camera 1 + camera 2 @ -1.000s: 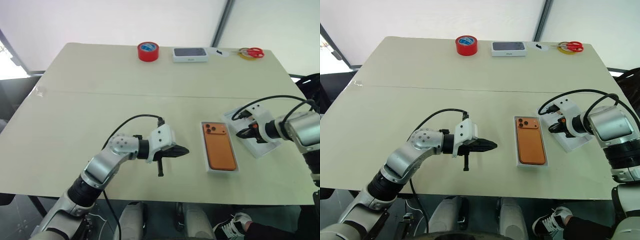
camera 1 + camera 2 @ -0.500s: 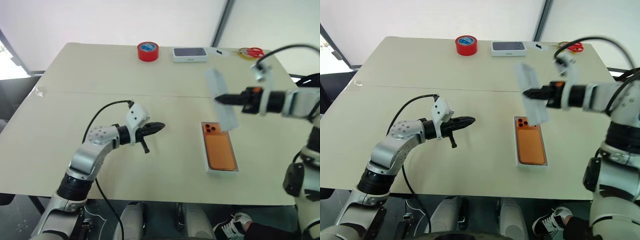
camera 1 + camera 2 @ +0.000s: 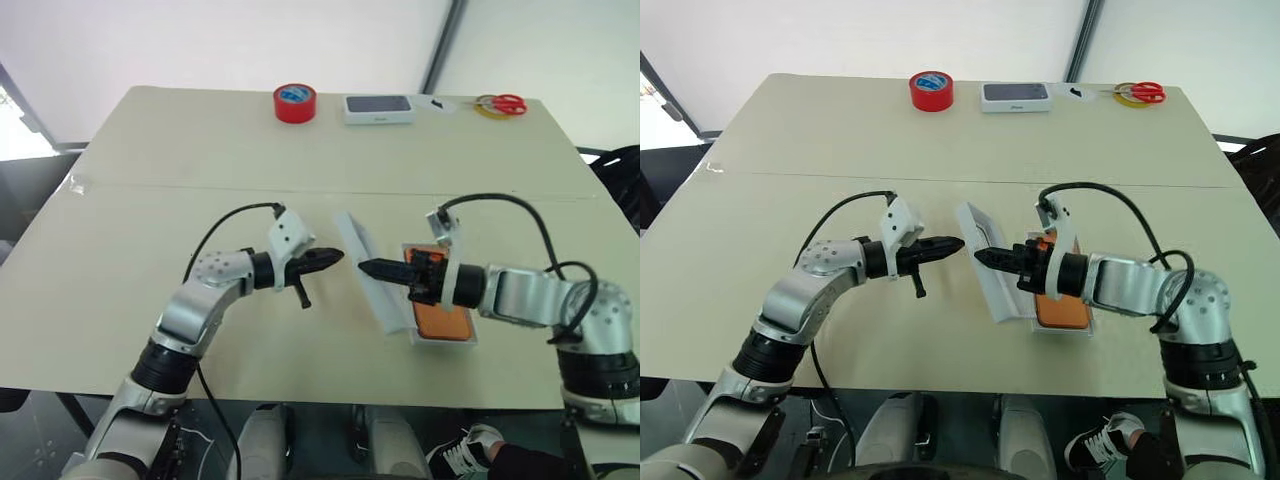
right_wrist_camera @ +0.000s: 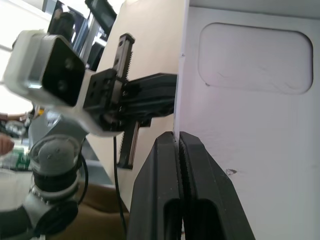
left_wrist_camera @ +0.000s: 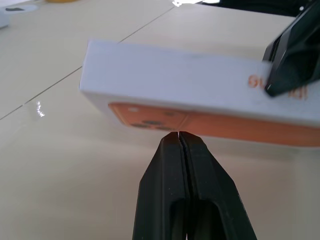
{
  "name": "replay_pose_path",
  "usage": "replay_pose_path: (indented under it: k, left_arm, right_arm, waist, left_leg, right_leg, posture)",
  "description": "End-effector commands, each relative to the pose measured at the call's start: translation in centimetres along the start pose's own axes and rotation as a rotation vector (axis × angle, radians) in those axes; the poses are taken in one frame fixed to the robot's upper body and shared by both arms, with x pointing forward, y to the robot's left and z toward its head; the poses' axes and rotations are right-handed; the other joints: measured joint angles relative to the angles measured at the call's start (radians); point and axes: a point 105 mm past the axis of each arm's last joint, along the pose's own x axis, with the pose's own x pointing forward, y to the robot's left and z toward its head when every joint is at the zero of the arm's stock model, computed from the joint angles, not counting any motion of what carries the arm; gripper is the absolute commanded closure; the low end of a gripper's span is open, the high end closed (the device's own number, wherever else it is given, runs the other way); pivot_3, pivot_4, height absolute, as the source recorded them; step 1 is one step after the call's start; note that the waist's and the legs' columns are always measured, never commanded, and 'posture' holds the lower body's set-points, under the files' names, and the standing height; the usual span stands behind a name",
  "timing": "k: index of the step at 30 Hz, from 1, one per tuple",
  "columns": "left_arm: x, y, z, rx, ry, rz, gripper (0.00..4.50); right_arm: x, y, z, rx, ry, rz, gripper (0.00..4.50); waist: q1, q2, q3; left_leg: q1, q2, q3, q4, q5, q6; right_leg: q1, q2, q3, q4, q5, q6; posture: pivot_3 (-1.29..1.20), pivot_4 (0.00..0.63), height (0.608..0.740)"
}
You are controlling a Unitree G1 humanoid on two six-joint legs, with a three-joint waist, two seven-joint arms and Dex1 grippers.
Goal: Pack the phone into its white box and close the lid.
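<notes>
So the right gripper pinches the lid, tilted on edge just left of the box, where the phone lies. Left gripper hovers shut, empty. Best to level the lid, square it over the box, then lower.

Scene is evenly, brightly lit; glare is seen on the table at 9 o'clock; soft shadows; close fingers blurred.

I'm seeing orange slab phone lying in shallow white cardboard box, white cardboard lid standing tilted just left, betw. both grippers.
</notes>
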Motion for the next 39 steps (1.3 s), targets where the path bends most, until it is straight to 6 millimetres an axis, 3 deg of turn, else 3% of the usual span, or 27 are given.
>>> replay_pose_path:
  k: [1,4,5,7,12,17,22,26,30,34,39]
  left_arm:
    - [1.0,-1.1,0.9,0.036,-0.033,-0.044,4.5]
    - [2.0,-1.5,1.0,0.032,-0.041,-0.056,4.5]
    - [2.3,-1.6,1.0,0.032,-0.043,-0.06,4.5]
    - [3.0,-1.8,1.0,0.031,-0.042,-0.065,4.5]
    - [4.6,-2.1,1.4,0.026,-0.054,-0.079,4.5]
    - [5.9,-2.8,1.6,0.02,-0.059,-0.105,4.5]
    - [7.7,-3.6,1.8,0.014,-0.061,-0.131,4.5]
    - [9.6,-4.3,1.9,0.01,-0.051,-0.139,4.5]
    - [9.9,-4.2,2.0,-0.018,-0.059,-0.129,4.5]
    - [8.5,-3.0,2.4,-0.055,-0.074,-0.086,4.5]
    - [5.8,-0.5,1.7,-0.087,-0.021,0.025,4.5]
  right_arm:
    - [-0.5,0.3,0.8,0.014,-0.085,-0.028,4.46]
    - [-0.8,-0.2,0.9,0.022,-0.101,-0.061,4.46]
    - [-0.9,-0.4,1.0,0.021,-0.101,-0.075,4.2]
    - [-1.2,-0.6,1.4,0.02,-0.111,-0.091,3.58]
    - [-3.3,-0.4,3.1,-0.143,-0.052,-0.168,1.03]
    - [-6.6,-0.6,5.4,-0.265,-0.021,-0.302,1.03]
    - [-9.1,-3.3,7.1,-0.366,-0.039,-0.477,1.03]
    - [-10.0,-4.8,7.5,-0.455,-0.038,-0.559,2.31]
    - [-10.4,-5.8,8.0,-0.644,-0.018,-0.651,4.48]
    - [-11.0,-7.0,8.1,-0.863,0.051,-0.74,4.48]
    - [-10.4,-7.4,7.3,-0.991,0.118,-0.717,4.48]
  waist:
    - [0.001,0.0,0.0]
    - [0.001,0.0,0.0]
    - [0.001,0.0,0.0]
    - [0.001,0.0,0.0]
    - [0.002,0.0,0.0]
    - [0.002,0.0,0.0]
    - [0.003,0.0,0.0]
    - [0.004,0.0,0.0]
    - [0.001,0.0,0.0]
    - [0.001,0.001,0.0]
    - [0.0,0.001,0.0]
  left_leg:
    - [0.0,0.0,0.0,0.0,0.0,0.0]
    - [0.0,0.0,0.0,0.0,0.0,0.0]
    - [0.0,0.0,0.0,0.0,0.0,0.0]
    - [0.0,0.0,0.0,0.0,0.0,0.0]
    - [0.0,0.0,0.0,0.0,0.0,0.0]
    - [0.0,0.0,0.0,0.0,-0.001,0.001]
    - [0.0,-0.001,0.0,0.0,-0.001,0.002]
    - [-0.001,-0.001,0.0,0.001,-0.001,0.002]
    - [-0.001,-0.001,0.0,0.0,-0.001,0.002]
    - [-0.001,-0.001,-0.001,0.0,-0.001,0.002]
    - [-0.001,0.0,-0.001,0.0,-0.001,0.002]
  right_leg:
    - [0.0,0.0,0.0,0.0,0.0,0.0]
    - [0.0,0.0,0.0,0.0,0.0,0.0]
    - [0.0,0.0,0.0,0.0,0.0,0.0]
    - [0.0,0.0,0.0,0.0,0.0,0.0]
    - [0.0,-0.001,0.001,0.0,0.0,-0.001]
    - [0.0,0.0,0.001,-0.001,-0.002,-0.003]
    - [0.0,0.0,0.001,-0.002,-0.002,-0.003]
    - [0.0,0.0,0.001,-0.002,-0.002,-0.003]
    - [-0.001,0.0,0.001,-0.002,-0.001,-0.001]
    - [-0.002,0.001,0.001,-0.001,-0.001,-0.001]
    - [-0.002,0.001,0.002,-0.001,-0.001,-0.001]
  posture:
    - [0.0,0.15,0.73]
    - [0.0,0.15,0.73]
    - [0.0,0.15,0.73]
    - [0.0,0.15,0.73]
    - [0.0,0.15,0.73]
    - [0.0,0.15,0.73]
    - [0.0,0.15,0.73]
    - [0.0,0.15,0.73]
    - [0.0,0.15,0.73]
    - [0.0,0.15,0.73]
    - [0.0,0.15,0.73]
